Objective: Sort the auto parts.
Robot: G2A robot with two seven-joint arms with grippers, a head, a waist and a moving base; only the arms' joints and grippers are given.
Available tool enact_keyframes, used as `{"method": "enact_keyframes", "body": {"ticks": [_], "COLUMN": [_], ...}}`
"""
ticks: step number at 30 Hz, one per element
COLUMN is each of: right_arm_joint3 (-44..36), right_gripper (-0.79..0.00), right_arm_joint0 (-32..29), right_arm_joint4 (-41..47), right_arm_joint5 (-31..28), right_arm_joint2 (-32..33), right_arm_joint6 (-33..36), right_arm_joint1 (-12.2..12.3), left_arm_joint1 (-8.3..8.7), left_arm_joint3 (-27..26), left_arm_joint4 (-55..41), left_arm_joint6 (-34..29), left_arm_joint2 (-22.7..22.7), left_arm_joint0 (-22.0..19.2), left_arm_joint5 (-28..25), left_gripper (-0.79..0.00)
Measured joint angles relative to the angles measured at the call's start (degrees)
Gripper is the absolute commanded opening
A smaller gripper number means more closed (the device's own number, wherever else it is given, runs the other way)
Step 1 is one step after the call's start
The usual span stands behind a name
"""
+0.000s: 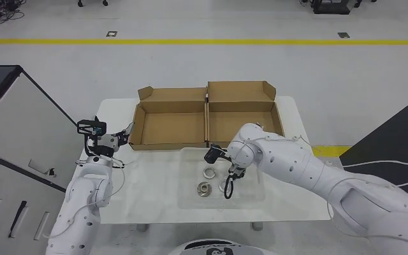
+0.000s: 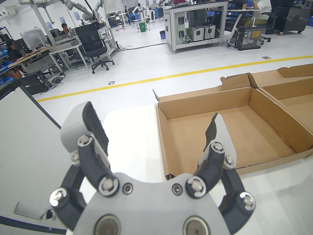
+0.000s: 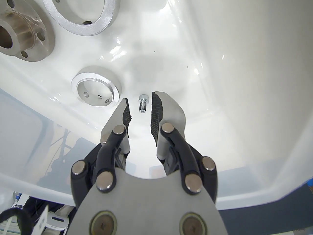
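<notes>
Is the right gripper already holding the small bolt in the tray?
No, the small bolt lies on the white tray between the fingers of the open right gripper, with a gap on each side.

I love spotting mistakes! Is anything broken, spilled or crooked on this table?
Nothing stands out. The flange, big ring, small ring and bolt all rest inside the tray. The cardboard boxes sit open, side by side. The right gripper is open around the bolt.
</notes>
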Motion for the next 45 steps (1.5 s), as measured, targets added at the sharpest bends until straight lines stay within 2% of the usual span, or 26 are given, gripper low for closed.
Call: {"method": "enact_keyframes", "body": {"ticks": [11, 16, 20, 27, 33, 41, 45], "right_arm_joint3": [-0.4, -3.3, -7.1, -15.2, -19.4, -19.2, -14.7], "right_gripper": [-0.785, -0.785, -0.785, -0.785, -0.785, -0.785, -0.785], "right_arm_joint0": [-0.8, -0.9, -0.7, -0.6, 1.5, 1.4, 0.3], "right_arm_joint4": [-0.5, 0.2, 1.8, 8.9, 12.4, 12.1, 18.0], "right_arm_joint5": [0.4, 1.1, 1.7, 1.0, 2.6, 2.7, 3.2], "right_arm_joint2": [1.5, 3.7, 6.3, 12.8, 14.4, 14.4, 19.1], "right_arm_joint6": [1.0, 1.4, 1.4, 1.4, 1.4, 1.3, -4.0], "right_arm_joint1": [0.0, 0.8, 2.4, 7.2, 10.8, 10.8, 11.3], "left_arm_joint1": [0.0, 0.0, 0.0, 0.0, 0.0, 0.0, 0.0], "left_arm_joint3": [0.0, 0.0, 0.0, 0.0, 0.0, 0.0, 0.0], "left_arm_joint4": [0.0, 0.0, 0.0, 0.0, 0.0, 0.0, 0.0], "left_arm_joint6": [0.0, 0.0, 0.0, 0.0, 0.0, 0.0, 0.0], "left_arm_joint2": [0.0, 0.0, 0.0, 0.0, 0.0, 0.0, 0.0], "left_arm_joint0": [0.0, 0.0, 0.0, 0.0, 0.0, 0.0, 0.0], "left_arm_joint5": [0.0, 0.0, 0.0, 0.0, 0.0, 0.0, 0.0], "left_gripper": [0.0, 0.0, 0.0, 0.0, 0.0, 0.0, 0.0]}}
